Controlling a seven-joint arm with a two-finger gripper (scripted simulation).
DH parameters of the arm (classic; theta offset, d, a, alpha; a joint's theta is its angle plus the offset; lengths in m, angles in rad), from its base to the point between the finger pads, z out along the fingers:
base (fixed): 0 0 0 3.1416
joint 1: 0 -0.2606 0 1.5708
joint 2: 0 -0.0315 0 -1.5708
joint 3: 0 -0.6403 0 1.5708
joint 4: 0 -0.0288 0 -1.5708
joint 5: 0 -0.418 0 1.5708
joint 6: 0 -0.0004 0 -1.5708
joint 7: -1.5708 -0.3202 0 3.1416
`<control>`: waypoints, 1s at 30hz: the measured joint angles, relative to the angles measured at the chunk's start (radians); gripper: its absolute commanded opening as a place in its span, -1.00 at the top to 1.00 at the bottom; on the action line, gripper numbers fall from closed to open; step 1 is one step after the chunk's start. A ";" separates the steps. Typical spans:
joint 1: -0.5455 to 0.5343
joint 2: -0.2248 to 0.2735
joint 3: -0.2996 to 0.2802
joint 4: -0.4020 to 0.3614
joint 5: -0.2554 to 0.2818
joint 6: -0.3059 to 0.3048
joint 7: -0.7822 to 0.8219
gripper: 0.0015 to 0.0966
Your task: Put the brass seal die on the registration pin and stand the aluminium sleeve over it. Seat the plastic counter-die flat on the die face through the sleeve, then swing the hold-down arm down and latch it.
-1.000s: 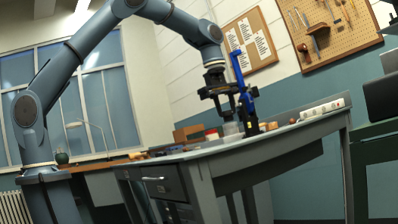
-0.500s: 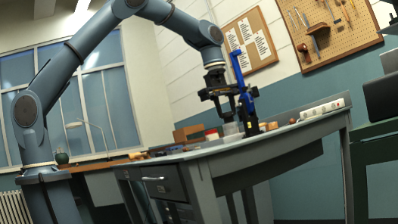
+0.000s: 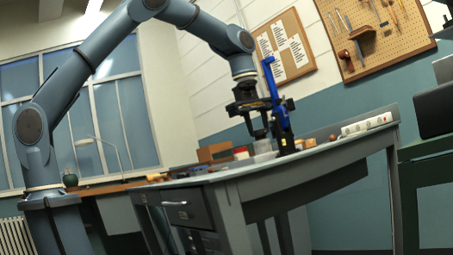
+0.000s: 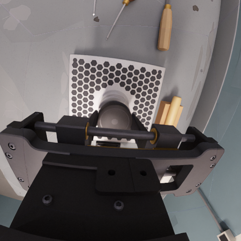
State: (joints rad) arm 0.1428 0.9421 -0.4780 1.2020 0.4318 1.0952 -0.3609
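Much of the aluminium sleeve [image 4: 114, 113] is hidden behind my gripper's crossbar in the wrist camera; the round grey disc that shows is the solid top of the plastic counter-die. The sleeve stands upright on the perforated fixture plate [image 4: 116, 84], and my gripper [image 4: 114, 119] is closed around the counter-die, holding it above the sleeve. From the side, the gripper [image 3: 257, 129] sits just above the pale sleeve [image 3: 262, 146] on the bench. The blue hold-down arm [image 3: 270, 86] points upward right beside my gripper, on its black base [image 3: 285, 144]. I cannot make out the brass die.
The grey workbench [image 3: 275, 172] carries wooden blocks [image 4: 169, 111] right of the plate, with a wooden-handled tool [image 4: 165, 27] and a thin screwdriver [image 4: 117, 19] beyond it. A power strip [image 3: 367, 124] lies at the bench's far right edge.
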 measured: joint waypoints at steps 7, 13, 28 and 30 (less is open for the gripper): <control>0.000 0.003 0.001 0.002 0.001 -0.005 -0.001 1.00; 0.000 0.005 0.001 0.004 0.003 -0.009 -0.002 1.00; -0.001 0.010 0.003 0.008 0.005 -0.017 -0.004 1.00; -0.001 0.010 0.003 0.008 0.005 -0.017 -0.004 1.00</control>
State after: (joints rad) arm 0.1422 0.9524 -0.4751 1.2100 0.4369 1.0778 -0.3652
